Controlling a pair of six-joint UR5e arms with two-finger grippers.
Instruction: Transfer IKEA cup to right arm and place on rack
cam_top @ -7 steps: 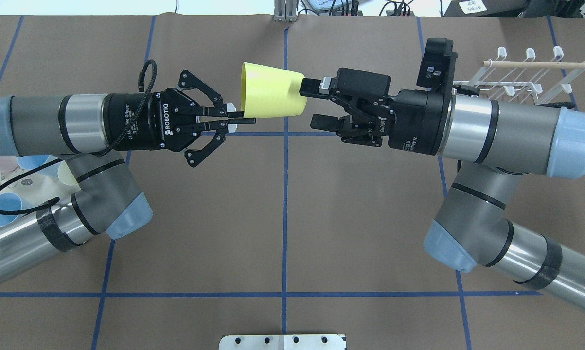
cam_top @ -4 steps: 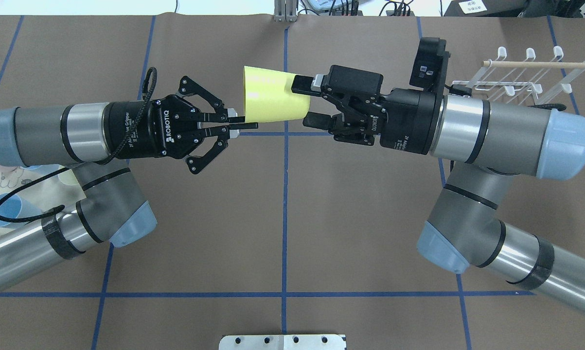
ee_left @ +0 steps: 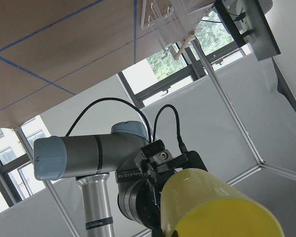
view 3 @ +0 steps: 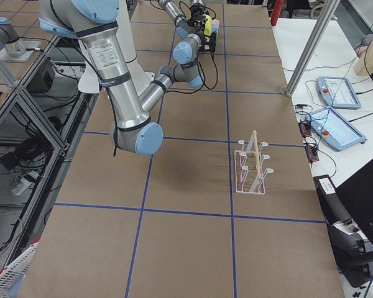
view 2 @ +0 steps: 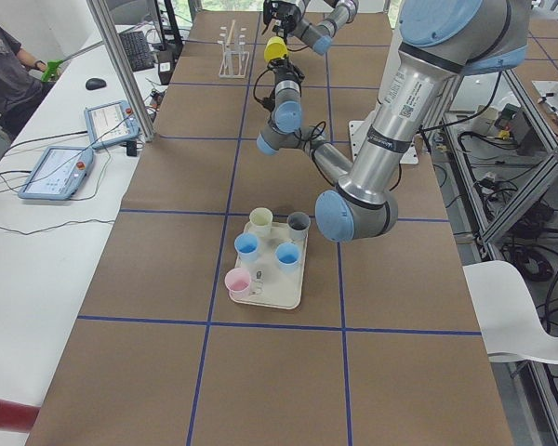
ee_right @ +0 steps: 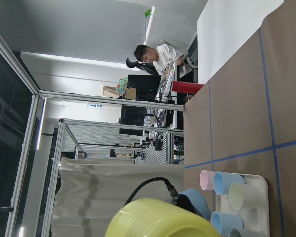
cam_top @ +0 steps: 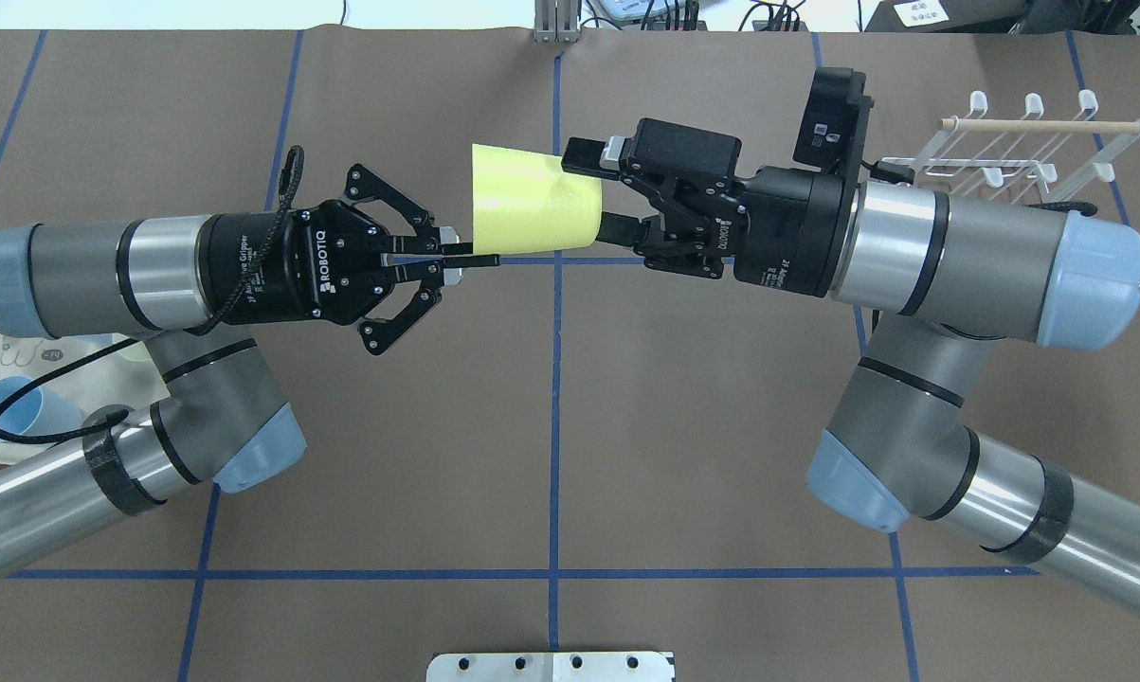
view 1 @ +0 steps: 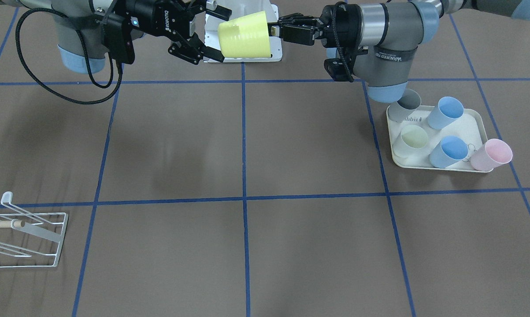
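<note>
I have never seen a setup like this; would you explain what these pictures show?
These are two robot arms at a brown table, photographed at one moment from above, from the front, from both table ends, and from a camera on each wrist. The left gripper pinches the rim of a yellow cup in mid-air. The right gripper, open, straddles its base. A white wire rack stands at the robot's right. A tray with pastel cups lies at its left.

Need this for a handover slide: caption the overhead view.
Mid-air handover: left gripper pinches the rim of the yellow plastic cup while the open right gripper brackets its base, white wire rack beyond.
</note>
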